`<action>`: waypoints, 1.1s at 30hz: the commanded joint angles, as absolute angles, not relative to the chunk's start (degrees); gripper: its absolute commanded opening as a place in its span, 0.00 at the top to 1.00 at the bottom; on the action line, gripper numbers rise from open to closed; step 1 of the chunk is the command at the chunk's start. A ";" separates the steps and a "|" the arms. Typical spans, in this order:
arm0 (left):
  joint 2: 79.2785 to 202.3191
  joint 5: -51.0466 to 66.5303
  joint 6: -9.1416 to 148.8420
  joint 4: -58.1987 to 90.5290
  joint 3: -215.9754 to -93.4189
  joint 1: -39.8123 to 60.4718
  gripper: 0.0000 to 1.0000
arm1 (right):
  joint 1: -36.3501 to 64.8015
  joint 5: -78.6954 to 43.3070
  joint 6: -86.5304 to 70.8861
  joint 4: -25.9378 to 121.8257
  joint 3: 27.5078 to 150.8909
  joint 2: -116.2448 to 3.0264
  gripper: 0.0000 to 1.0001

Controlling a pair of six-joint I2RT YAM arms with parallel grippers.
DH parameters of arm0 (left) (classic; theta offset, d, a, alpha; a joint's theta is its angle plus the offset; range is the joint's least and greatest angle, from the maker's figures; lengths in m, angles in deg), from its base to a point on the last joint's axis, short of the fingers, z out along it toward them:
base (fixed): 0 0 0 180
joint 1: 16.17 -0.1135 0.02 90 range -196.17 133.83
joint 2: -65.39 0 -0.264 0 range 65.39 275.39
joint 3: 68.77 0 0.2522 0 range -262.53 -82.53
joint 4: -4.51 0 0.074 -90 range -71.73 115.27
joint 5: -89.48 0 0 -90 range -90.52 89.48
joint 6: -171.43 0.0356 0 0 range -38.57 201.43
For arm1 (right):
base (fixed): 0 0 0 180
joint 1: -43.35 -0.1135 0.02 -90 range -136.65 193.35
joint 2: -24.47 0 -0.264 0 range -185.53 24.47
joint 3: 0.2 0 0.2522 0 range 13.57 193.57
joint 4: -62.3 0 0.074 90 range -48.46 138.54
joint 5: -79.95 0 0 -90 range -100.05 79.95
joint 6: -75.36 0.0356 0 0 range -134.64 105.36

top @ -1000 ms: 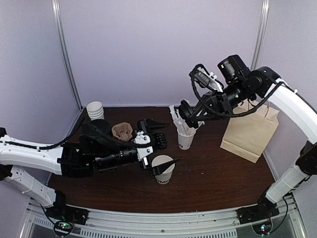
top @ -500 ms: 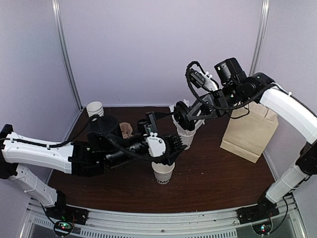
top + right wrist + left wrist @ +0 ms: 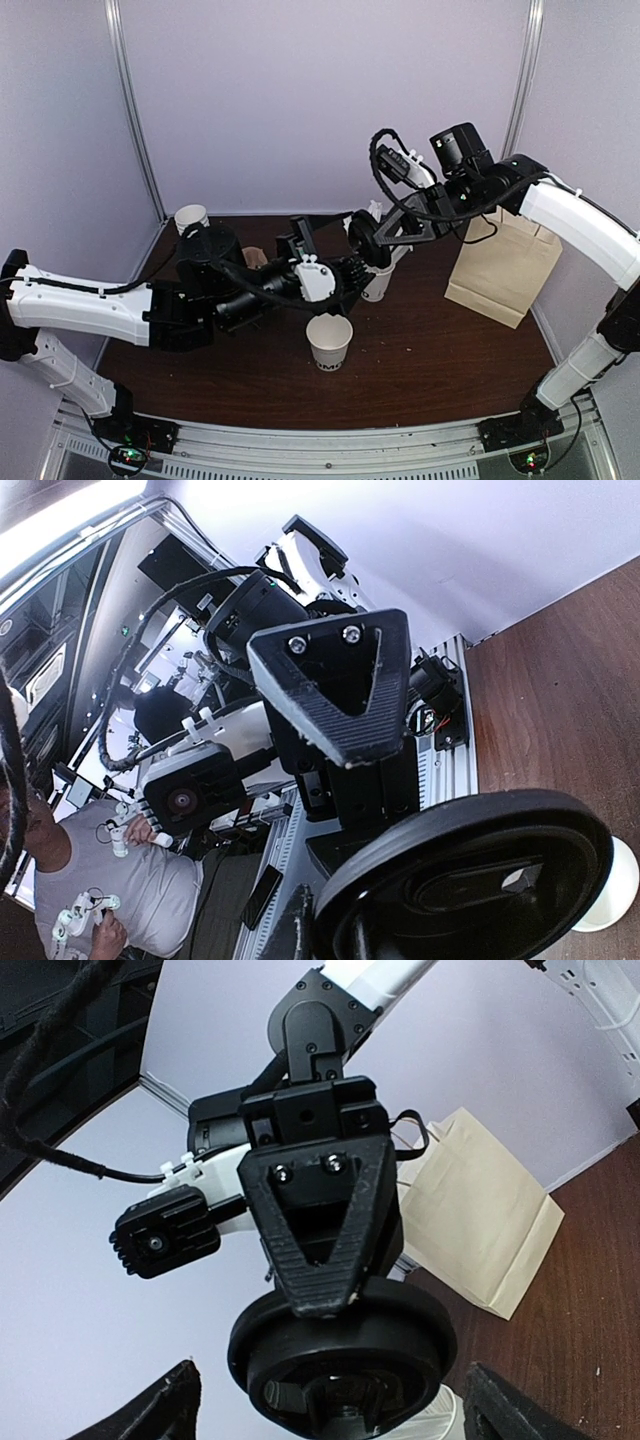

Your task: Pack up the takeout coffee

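The left gripper (image 3: 352, 248) has lifted off the small white paper cup with black lettering near its base (image 3: 329, 340) and swung up and right, while the right gripper (image 3: 382, 238) has stayed nearly in place at centre frame. The right fingers are clenched on the black dome lid (image 3: 340, 1350). The left fingers (image 3: 165, 1412) are spread wide to either side of that lid, not touching it. The cup stands upright and lidless on the dark brown table (image 3: 450, 350), low in the centre and below both grippers. The brown paper bag (image 3: 500, 265) stands well apart at the right. This looks like a lid handover; capping and bagging are not yet done.
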State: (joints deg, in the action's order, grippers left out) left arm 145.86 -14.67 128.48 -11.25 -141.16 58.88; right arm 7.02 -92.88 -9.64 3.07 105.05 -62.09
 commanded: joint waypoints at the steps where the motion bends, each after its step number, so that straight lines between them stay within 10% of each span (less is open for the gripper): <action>1: 146.58 -14.34 128.09 -14.66 -143.06 57.87 0.09 | 7.35 -95.37 -7.35 6.64 104.50 -60.00 0.85; 33: 149.52 -9.47 124.09 -17.20 -144.97 55.70 0.19 | 7.84 -96.10 -3.85 11.30 102.01 -58.85 0.86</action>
